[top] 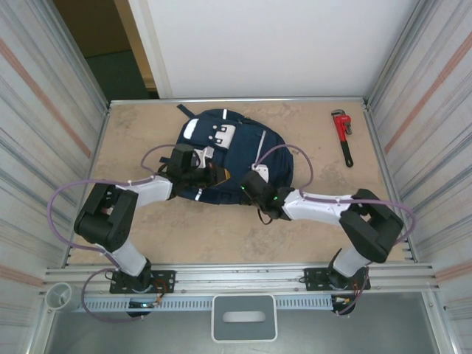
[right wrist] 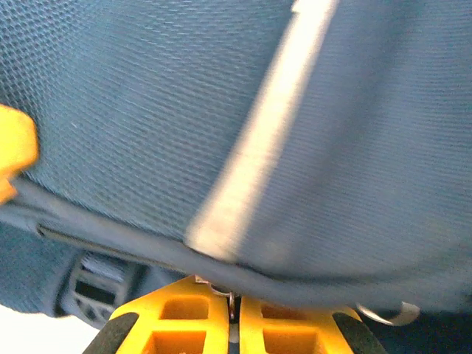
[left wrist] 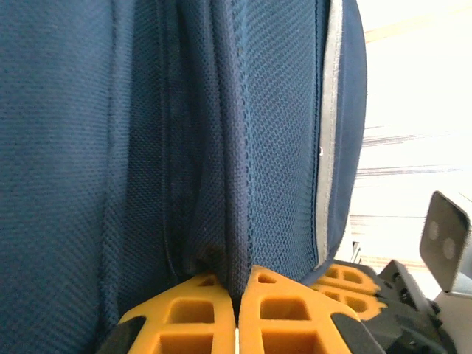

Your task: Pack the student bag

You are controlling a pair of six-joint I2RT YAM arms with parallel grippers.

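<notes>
The student bag (top: 237, 156) is navy with white stripes, the wrench (top: 343, 137) red.

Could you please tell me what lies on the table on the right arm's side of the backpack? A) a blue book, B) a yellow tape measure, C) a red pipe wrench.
C: a red pipe wrench lies apart from the backpack, near the far right corner of the table.

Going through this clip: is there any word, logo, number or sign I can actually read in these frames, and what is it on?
No text can be read in these frames.
White patch on the student bag: any print is too small to read.
Red pipe wrench: no marking legible at this size.
Grey buckle in the right wrist view: blurred, nothing readable.
</notes>
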